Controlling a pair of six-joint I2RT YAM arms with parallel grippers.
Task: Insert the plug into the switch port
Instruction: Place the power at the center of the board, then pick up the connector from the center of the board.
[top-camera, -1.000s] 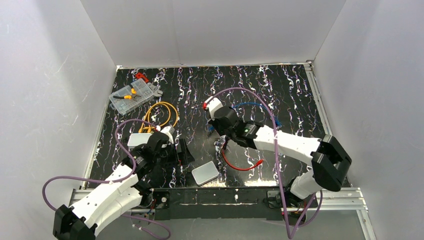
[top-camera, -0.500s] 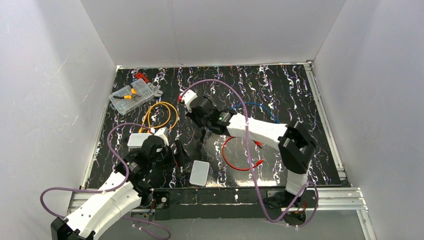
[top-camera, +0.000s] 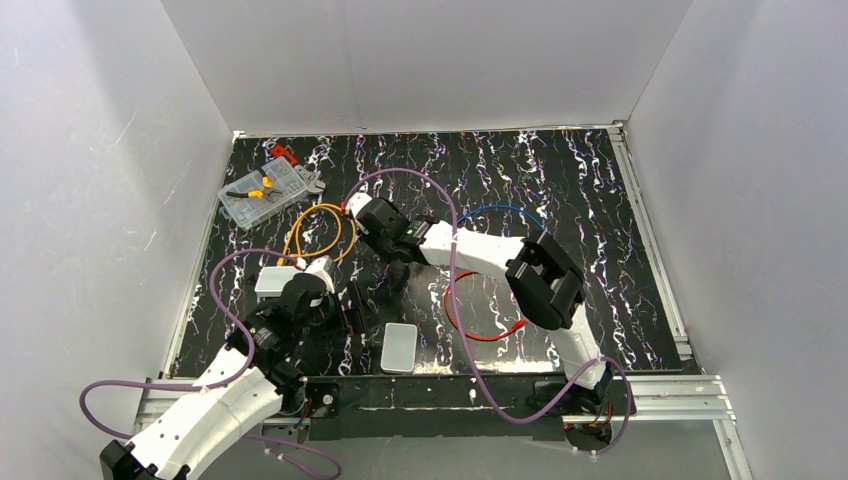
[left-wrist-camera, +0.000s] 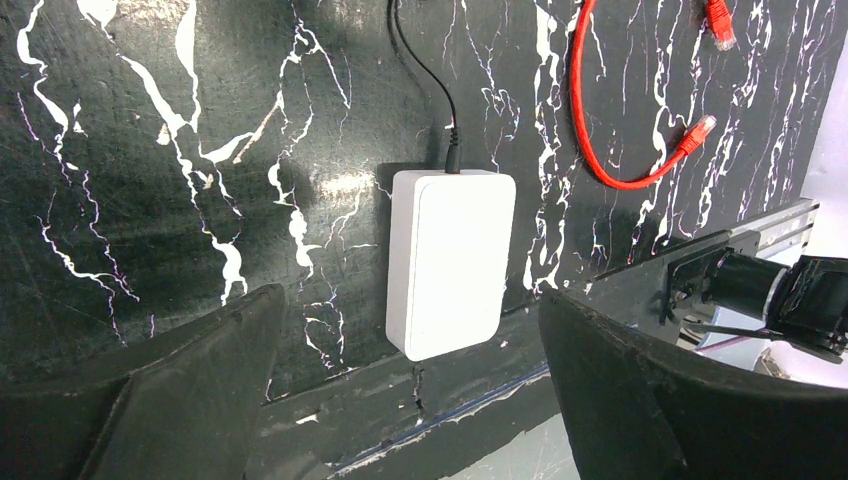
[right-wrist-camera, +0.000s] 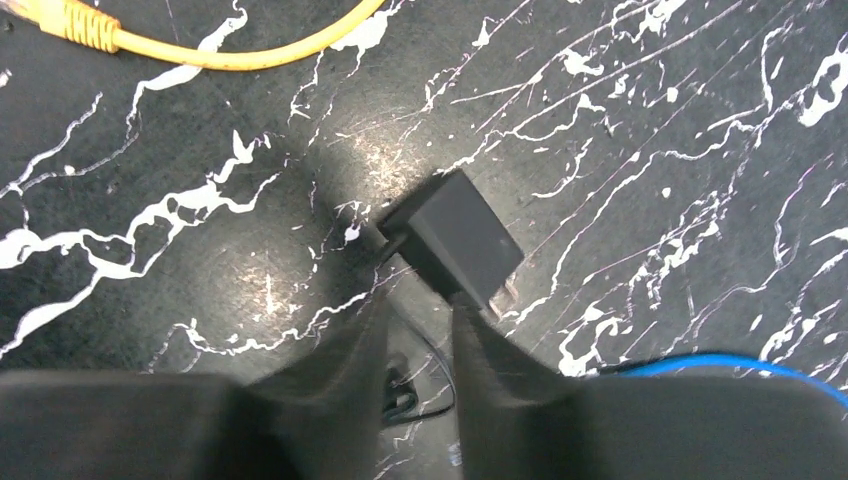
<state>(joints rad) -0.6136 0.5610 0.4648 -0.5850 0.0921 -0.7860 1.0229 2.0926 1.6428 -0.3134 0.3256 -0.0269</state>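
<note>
The pale grey-white flat box lies near the table's front edge and also shows in the left wrist view. A thin black cable is plugged into its far edge; no other socket shows. My left gripper is wide open and empty, its jaws above the table to the left of the box, not touching it. The red cable with its clear-red plug lies loose to the right of the box. My right gripper hovers over a black adapter block, its jaws a narrow gap apart and holding nothing.
A smaller white box lies left of my left gripper. An orange cable coil and a clear parts case are at the back left. A blue cable lies right of centre. The metal rail runs along the front edge.
My right arm has swung left, away from the red cable, to above the black adapter. The pale box has turned from skewed to lengthwise and shifted slightly left. My left gripper has drawn back a little.
</note>
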